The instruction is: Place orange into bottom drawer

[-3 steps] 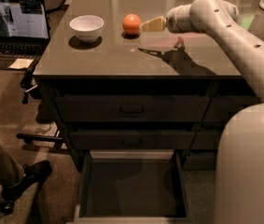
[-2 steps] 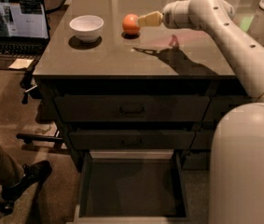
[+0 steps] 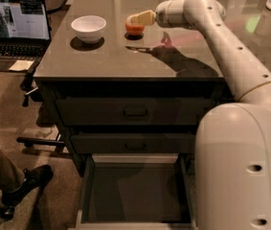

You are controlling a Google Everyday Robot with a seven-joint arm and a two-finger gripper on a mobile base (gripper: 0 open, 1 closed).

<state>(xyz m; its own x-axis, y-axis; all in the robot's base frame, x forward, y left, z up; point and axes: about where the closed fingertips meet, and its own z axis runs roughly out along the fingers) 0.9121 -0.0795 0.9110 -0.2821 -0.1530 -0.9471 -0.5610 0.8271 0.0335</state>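
The orange [image 3: 134, 28] sits on the dark countertop [image 3: 125, 56], to the right of a white bowl [image 3: 88, 28]. My gripper [image 3: 136, 19] reaches in from the right on the white arm [image 3: 221, 37]; its pale yellow fingers [image 3: 143, 17] overlap the orange's upper right side. The bottom drawer [image 3: 135, 193] stands pulled open below, with a pale rim and a bare dark floor. The two drawers above it are shut.
An open laptop [image 3: 13, 25] stands on a low desk at the left. A person's leg and black shoe [image 3: 22, 183] are at the lower left. A chair base [image 3: 39, 140] lies left of the cabinet. My white base [image 3: 242, 166] fills the lower right.
My gripper has moved left along the countertop, from a small gap beside the orange to right over its upper right side. The orange, bowl and drawer have not moved.
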